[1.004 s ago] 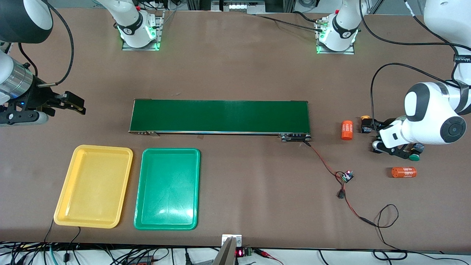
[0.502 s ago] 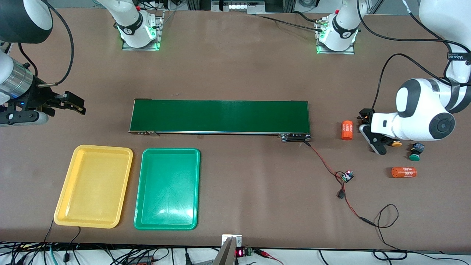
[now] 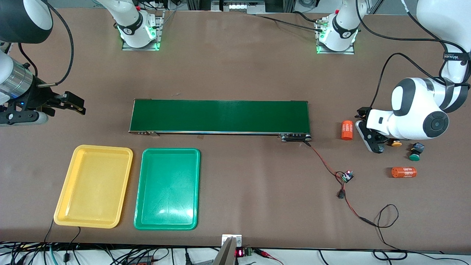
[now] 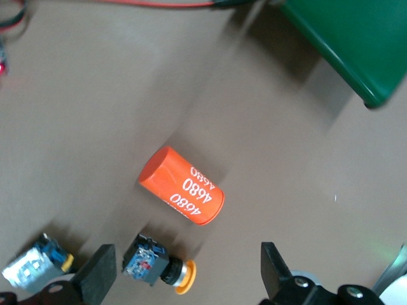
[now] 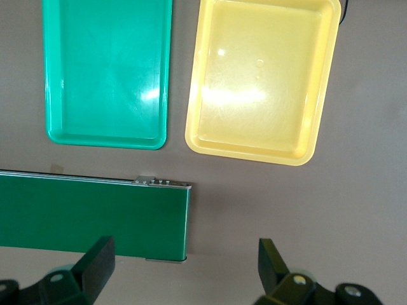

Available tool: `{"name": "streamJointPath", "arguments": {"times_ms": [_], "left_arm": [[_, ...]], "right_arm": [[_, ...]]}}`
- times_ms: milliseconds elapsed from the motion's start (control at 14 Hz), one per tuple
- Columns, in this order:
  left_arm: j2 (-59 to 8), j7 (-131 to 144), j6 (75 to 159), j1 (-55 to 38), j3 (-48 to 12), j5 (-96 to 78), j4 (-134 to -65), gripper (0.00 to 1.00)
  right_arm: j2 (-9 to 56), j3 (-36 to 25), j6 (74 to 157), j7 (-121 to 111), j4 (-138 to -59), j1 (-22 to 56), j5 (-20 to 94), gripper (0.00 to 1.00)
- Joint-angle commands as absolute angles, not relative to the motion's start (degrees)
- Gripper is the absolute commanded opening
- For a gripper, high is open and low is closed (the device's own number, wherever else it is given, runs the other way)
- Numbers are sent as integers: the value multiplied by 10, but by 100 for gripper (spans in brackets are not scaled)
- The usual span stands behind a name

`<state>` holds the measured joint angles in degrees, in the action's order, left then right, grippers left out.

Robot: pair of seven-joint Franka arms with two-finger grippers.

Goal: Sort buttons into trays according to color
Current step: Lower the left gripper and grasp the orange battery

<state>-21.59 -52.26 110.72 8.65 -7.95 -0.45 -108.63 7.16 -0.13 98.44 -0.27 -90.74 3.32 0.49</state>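
Movement belongs to the left arm alone: over the last second its head has swung away from the green button (image 3: 415,153) and now hangs low over the yellow button (image 3: 396,144), close to the nearer orange cylinder (image 3: 347,130) at the left arm's end of the table. The left gripper (image 3: 371,137) has its fingers spread wide with nothing between them. To me that reads as a choice made: the yellow one goes first, and the grasp has not yet begun.

From the left wrist view the yellow button (image 4: 158,271) lies on its side, its long axis running from blocky dark body to round cap, the cap pointing toward the empty stretch between the two fingers (image 4: 96,277). A second button (image 4: 35,267), also on its side, lies just beside it, so the closing fingers will want care not to catch both. The cylinder (image 4: 182,185) lies near them but apart.

The right gripper (image 3: 70,102) waits, fingers parted and empty, over bare table at the right arm's end, and has not stirred. Both trays, yellow tray (image 3: 94,185) and green tray (image 3: 167,188), lie side by side nearer the front camera than the dark green belt (image 3: 219,116), holding no buttons. Sorting has hardly started.
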Motion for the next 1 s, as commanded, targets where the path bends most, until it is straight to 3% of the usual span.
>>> {"name": "streamJointPath", "arguments": {"times_ms": [0, 358, 645, 932], "left_arm": [[-215, -398, 1119, 91, -82, -2, -1096, 100], [-244, -210, 1140, 91, -81, 0, -1097, 100], [-276, -175, 1196, 92, -77, -3, -1099, 100], [-288, -171, 1272, 93, -76, -4, -1143, 100]], "right_arm": [[68, -3, 989, 2, -912, 34, 14, 100], [67, -3, 988, 2, -912, 35, 14, 100], [68, -3, 989, 2, -912, 35, 14, 100], [68, -3, 990, 2, -912, 35, 15, 100]]}}
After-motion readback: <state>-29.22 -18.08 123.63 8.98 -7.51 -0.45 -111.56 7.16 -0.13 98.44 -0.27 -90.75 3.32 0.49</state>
